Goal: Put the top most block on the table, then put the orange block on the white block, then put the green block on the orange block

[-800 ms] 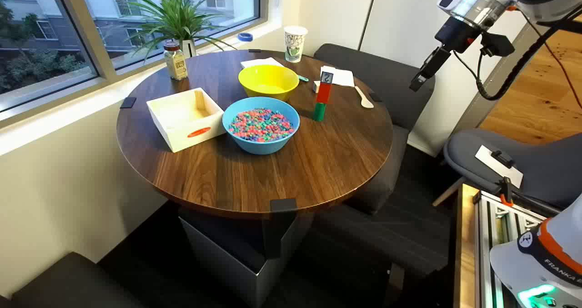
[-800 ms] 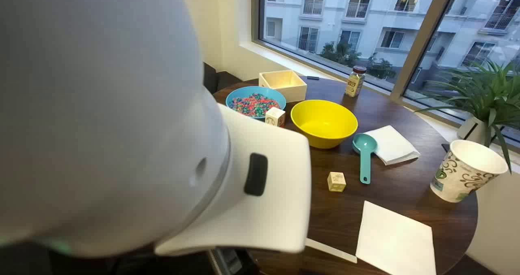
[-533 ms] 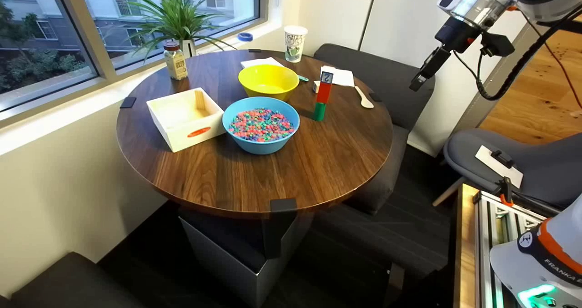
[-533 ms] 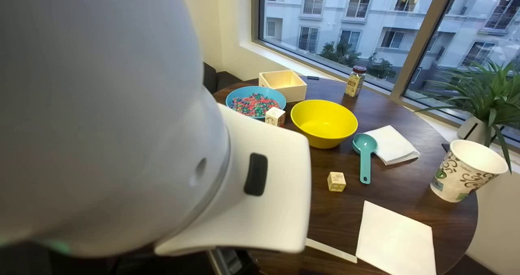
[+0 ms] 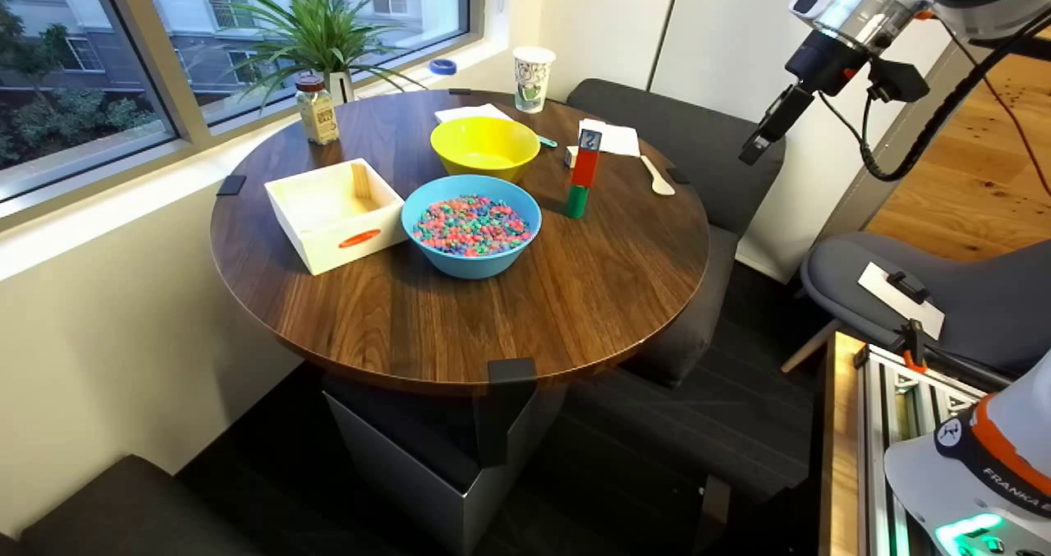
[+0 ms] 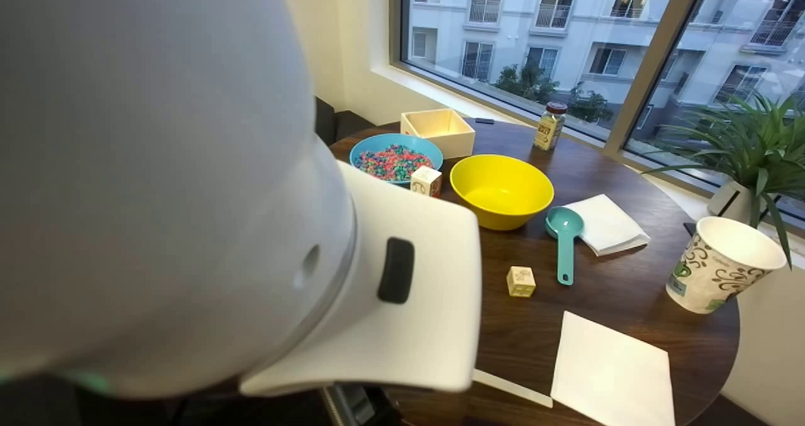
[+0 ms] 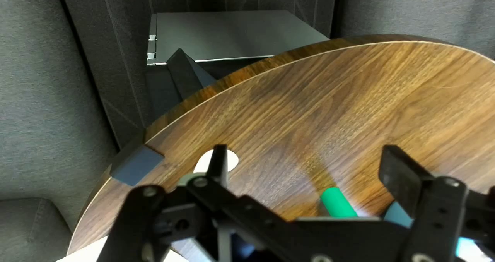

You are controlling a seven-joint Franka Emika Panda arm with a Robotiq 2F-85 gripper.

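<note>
On the round table (image 5: 460, 326) stands a stack. The green block (image 5: 577, 201), a short cylinder in shape, is at the bottom, the orange block (image 5: 585, 168) is on it, and a topmost block (image 5: 589, 140) with dark and white faces is on top. The topmost block also shows in an exterior view (image 6: 426, 181). A small white block (image 6: 521, 282) lies apart on the table, partly hidden behind the stack in an exterior view (image 5: 571, 156). My gripper (image 5: 759, 147) is open and empty, high beside the table. In the wrist view, the green block (image 7: 338, 202) shows between the spread fingers (image 7: 305, 153).
A blue bowl of beads (image 5: 470, 260), a yellow bowl (image 5: 484, 147) and a wooden box (image 5: 349, 244) stand beside the stack. A spoon (image 5: 657, 178), white napkins (image 6: 613, 375), a teal scoop (image 6: 566, 250), a paper cup (image 6: 710, 275) and a jar (image 5: 318, 117) are also there.
</note>
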